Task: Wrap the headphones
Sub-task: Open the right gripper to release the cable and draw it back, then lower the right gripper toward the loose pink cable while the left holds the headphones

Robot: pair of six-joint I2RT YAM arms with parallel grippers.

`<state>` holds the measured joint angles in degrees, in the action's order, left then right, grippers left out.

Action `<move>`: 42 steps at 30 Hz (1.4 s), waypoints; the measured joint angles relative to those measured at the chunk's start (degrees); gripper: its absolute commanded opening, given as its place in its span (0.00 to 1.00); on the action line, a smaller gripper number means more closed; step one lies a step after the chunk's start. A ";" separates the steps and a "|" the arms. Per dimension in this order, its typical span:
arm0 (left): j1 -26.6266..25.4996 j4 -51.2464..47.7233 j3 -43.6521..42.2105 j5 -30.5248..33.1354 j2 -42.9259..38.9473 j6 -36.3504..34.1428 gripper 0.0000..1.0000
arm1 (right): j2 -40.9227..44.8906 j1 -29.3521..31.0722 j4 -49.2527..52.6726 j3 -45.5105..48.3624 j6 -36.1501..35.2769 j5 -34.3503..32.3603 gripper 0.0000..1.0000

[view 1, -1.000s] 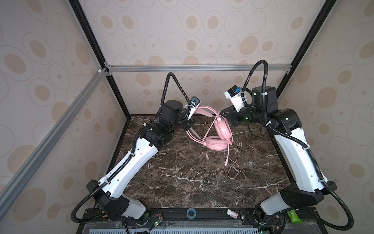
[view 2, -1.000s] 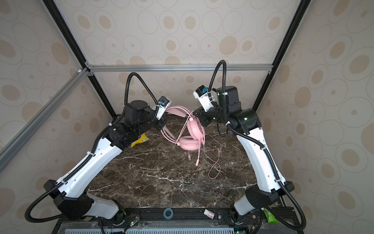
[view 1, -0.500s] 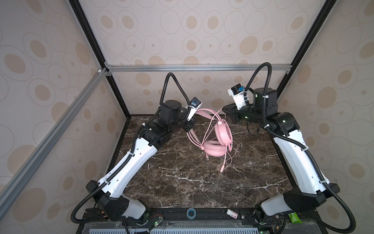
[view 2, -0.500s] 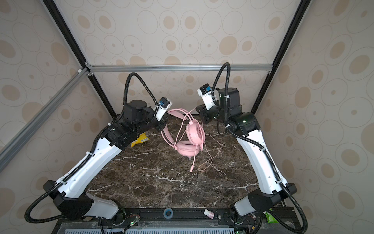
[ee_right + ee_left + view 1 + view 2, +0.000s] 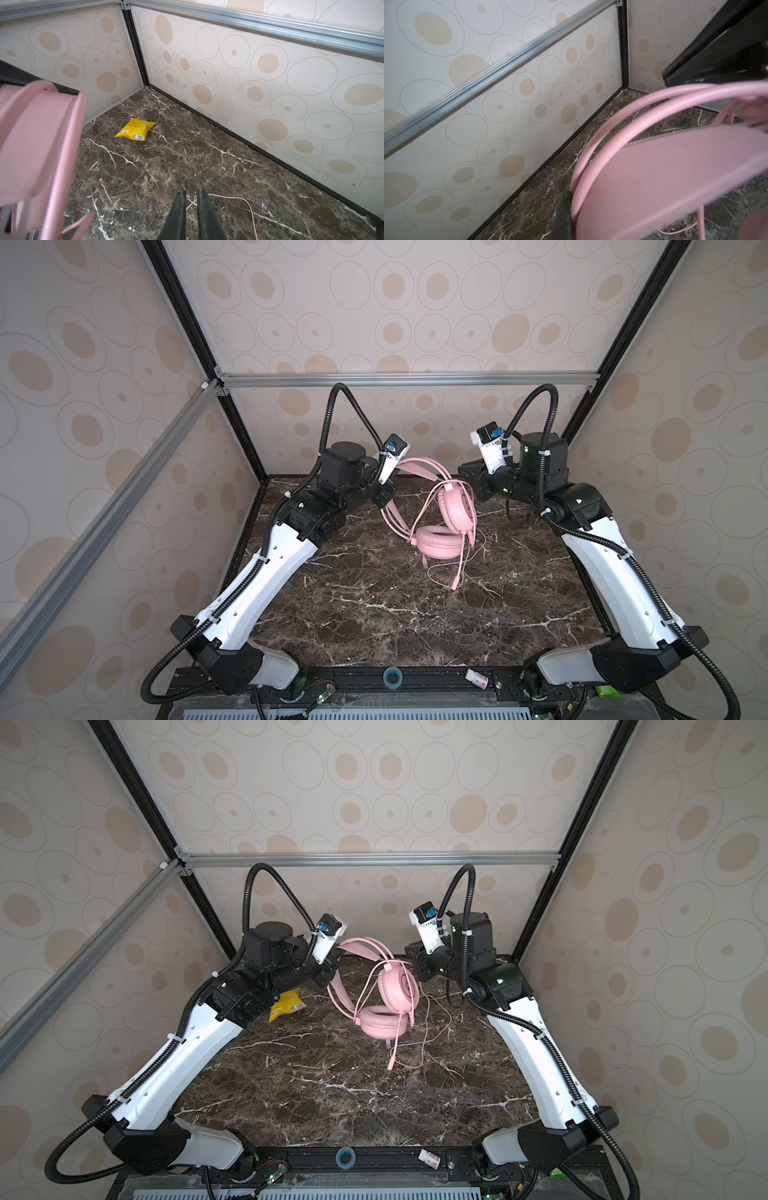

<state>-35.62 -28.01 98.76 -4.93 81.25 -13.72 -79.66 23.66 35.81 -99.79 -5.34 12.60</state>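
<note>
Left claw (image 5: 383, 505) clenched on the headphones (image 5: 440, 541) at their springy headband (image 5: 413, 467), best hold; right claw (image 5: 192, 200) parted, empty; probably light, cable (image 5: 458, 572) limp.

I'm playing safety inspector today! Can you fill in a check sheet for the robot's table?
Surface: dark marble table with white veins.
Job's things: pink headphones, headband raised, both earcups hanging in the air.
Clutter: yellow snack packet at the back left; small white bottle on the front rail.
Grippers: left end effector shut on the headband; right end effector slightly open, empty.
Cables: pink cable loose on the table, unwrapped; black hoses arch over both arms.
Surroundings: spotted walls, aluminium frame.
</note>
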 measured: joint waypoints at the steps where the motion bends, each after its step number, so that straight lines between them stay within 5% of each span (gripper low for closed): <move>1: 0.00 -0.15 0.59 0.07 0.00 0.07 0.00 | 0.17 -0.20 -0.61 0.52 0.39 0.00 0.33; 4: 0.00 -0.76 2.27 0.02 0.00 0.44 0.00 | 1.11 -1.36 -2.56 2.54 2.14 0.00 0.53; 13: 0.00 -1.92 4.15 0.44 0.02 1.81 0.00 | 2.34 -5.14 -1.46 -0.57 5.03 -3.76 0.69; 19: 0.35 -4.28 6.73 1.20 0.92 3.48 0.00 | 11.63 -7.50 0.37 6.97 6.58 -6.93 0.72; 27: 2.23 -4.55 11.52 0.66 2.12 8.66 0.00 | 23.58 -15.41 -1.57 23.63 11.85 -0.33 0.71; 35: 3.52 -7.43 18.91 0.26 5.40 13.51 0.00 | 24.59 -15.43 -10.54 40.63 15.34 11.69 0.66; 42: 3.89 -8.17 23.12 0.04 6.82 17.11 0.00 | 17.97 -15.43 -18.14 43.39 16.46 19.30 0.65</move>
<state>-31.73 -36.18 121.89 -4.89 88.07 3.40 -61.69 8.23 17.67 -56.40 11.11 31.90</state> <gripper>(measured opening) 0.071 0.649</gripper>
